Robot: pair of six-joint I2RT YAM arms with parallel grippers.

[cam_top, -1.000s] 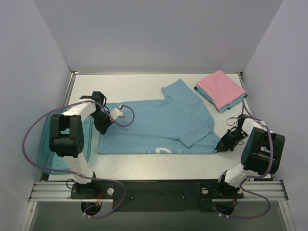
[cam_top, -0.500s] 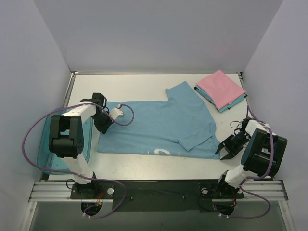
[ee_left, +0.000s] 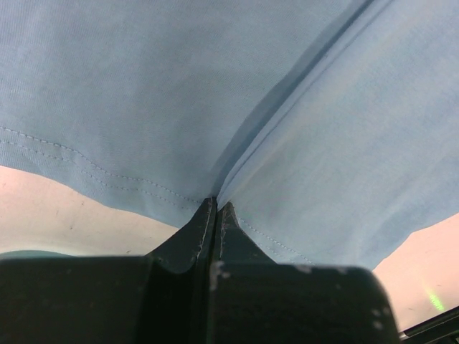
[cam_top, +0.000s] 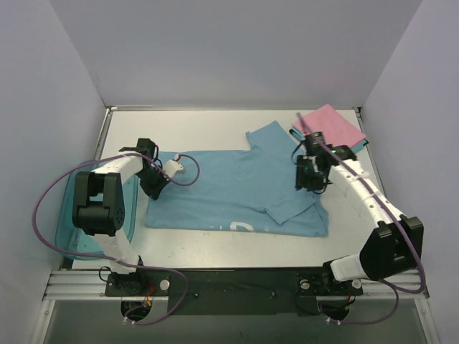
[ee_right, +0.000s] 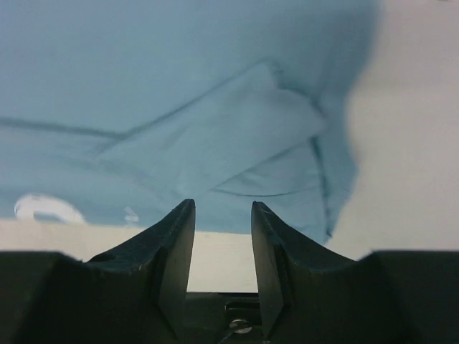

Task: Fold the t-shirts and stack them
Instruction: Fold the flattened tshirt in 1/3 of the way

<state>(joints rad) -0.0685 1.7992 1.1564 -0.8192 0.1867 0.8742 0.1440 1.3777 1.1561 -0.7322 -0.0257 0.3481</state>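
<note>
left gripper [ee_left: 215, 206] clamped on light blue t-shirt [cam_top: 229, 190] edge | right gripper [ee_right: 222, 209] parted, empty | cloth flat, sleeve seemingly folded inward

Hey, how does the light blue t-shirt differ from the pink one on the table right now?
The light blue t-shirt lies spread wide, only partly folded; the pink t-shirt is folded into a compact rectangle at the far right corner. The blue one shows white print near its near edge; the pink shows none. The left gripper pinches the blue one's edge; no gripper holds the pink. The blue one lies on the table, the pink one on top of a folded teal cloth.
</note>
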